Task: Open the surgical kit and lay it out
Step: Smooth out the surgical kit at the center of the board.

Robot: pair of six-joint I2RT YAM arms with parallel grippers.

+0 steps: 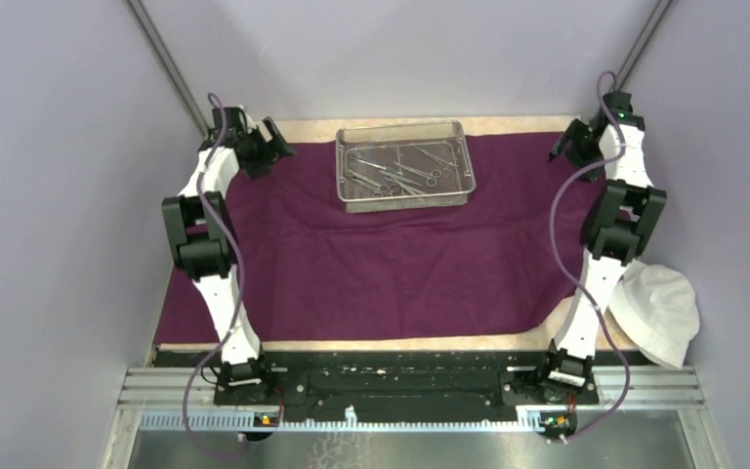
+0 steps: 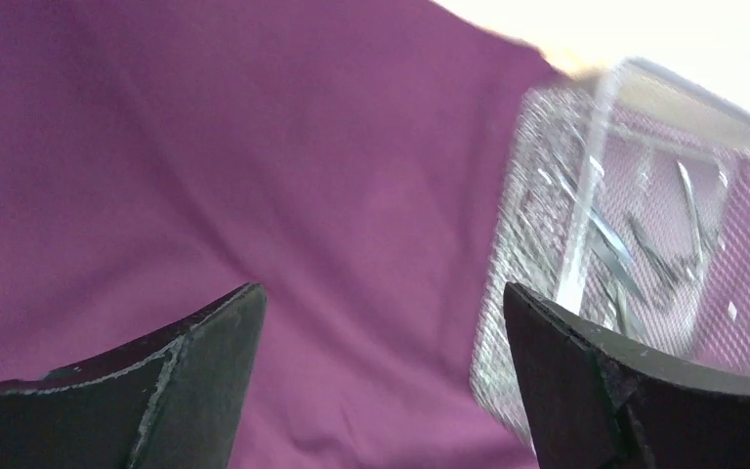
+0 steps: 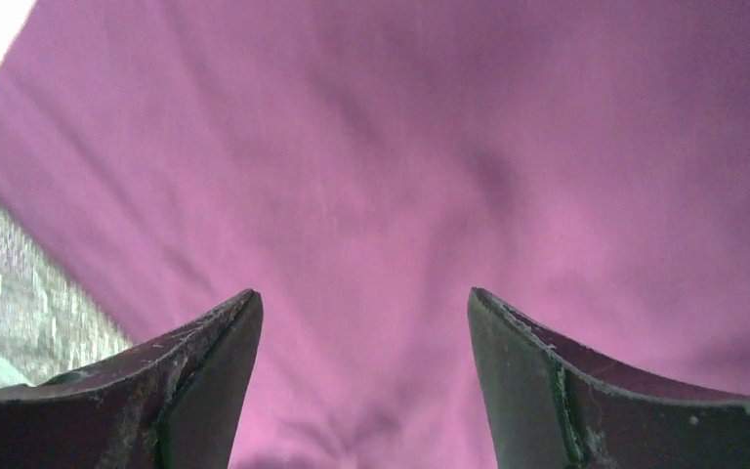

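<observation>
The surgical kit's dark purple wrap lies spread over the table. On its far middle stands the silver wire-mesh tray, with several steel instruments inside. My left gripper hangs over the wrap's far left corner, open with nothing between its fingers; in the left wrist view it looks down on purple cloth, with the tray to the right. My right gripper hovers at the far right corner, open and empty; its wrist view shows the wrap and a bit of tray mesh.
A crumpled white cloth lies off the wrap at the right edge, beside the right arm. A strip of bare tan table shows along the wrap's near edge, and grey walls close in at the left, right and back.
</observation>
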